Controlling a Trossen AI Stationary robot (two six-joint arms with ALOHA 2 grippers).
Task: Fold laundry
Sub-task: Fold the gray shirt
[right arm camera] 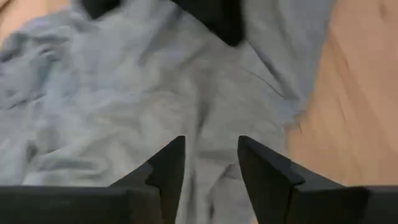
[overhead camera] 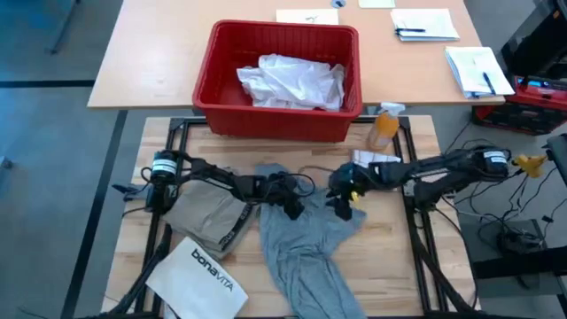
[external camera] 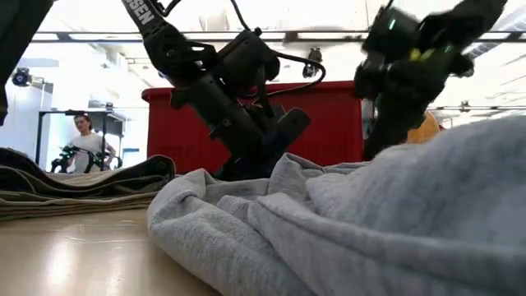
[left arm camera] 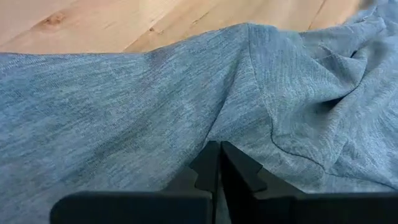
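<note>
the khaki-tan piece lies folded partly under the left forearm, on the wooden table, with the white bag printed "bonavita" lying nearer the table's front edge and overlapping the khaki's lower corner. the left gripper sits low on the upper left part of the grey t-shirt; in the left wrist view its fingers are pressed together with a fold of grey cloth pinched at their tips, the fabric rising in a ridge ahead of them. the t-shirt spreads from beneath both grippers toward the table's front edge, rumpled and unfolded, and in the low view it fills the foreground as a heaped grey mass. the right gripper hovers close beside the left one, over the shirt's upper right part; in the right wrist view its fingers stand spread with a clear gap, grey fabric lying under them and bare wood off to one side. beyond both grippers stands a red basket holding a crumpled white shirt, and an orange spray bottle stands behind the right gripper, near the basket's corner.
</note>
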